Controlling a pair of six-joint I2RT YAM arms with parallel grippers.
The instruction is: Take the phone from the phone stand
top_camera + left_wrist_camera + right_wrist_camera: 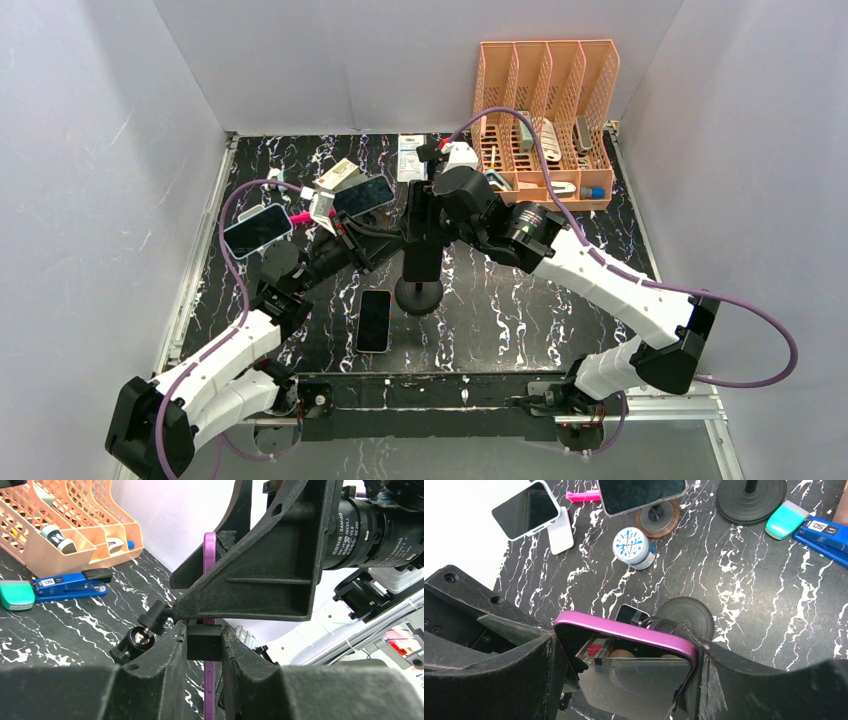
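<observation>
A phone with a purple rim [624,629] stands upright on a black phone stand [418,296] mid-table. My right gripper [624,667] is shut across the phone's width, one finger on each side edge. In the left wrist view the phone [209,555] shows edge-on, with the stand's black clamp block [204,649] in front of it. My left gripper [205,635] is shut on that block, just right of the stand's ball joint [140,637]. From above, the right gripper [428,198] comes down over the phone and the left gripper [388,243] reaches in from the left.
An orange desk organiser [545,110] stands at the back right, with a blue stapler [70,585] and a teal eraser [15,595] before it. Two other phones on stands [258,230] [365,195] are at the left. A dark phone [374,320] lies flat near the front. A round tin [634,547] sits nearby.
</observation>
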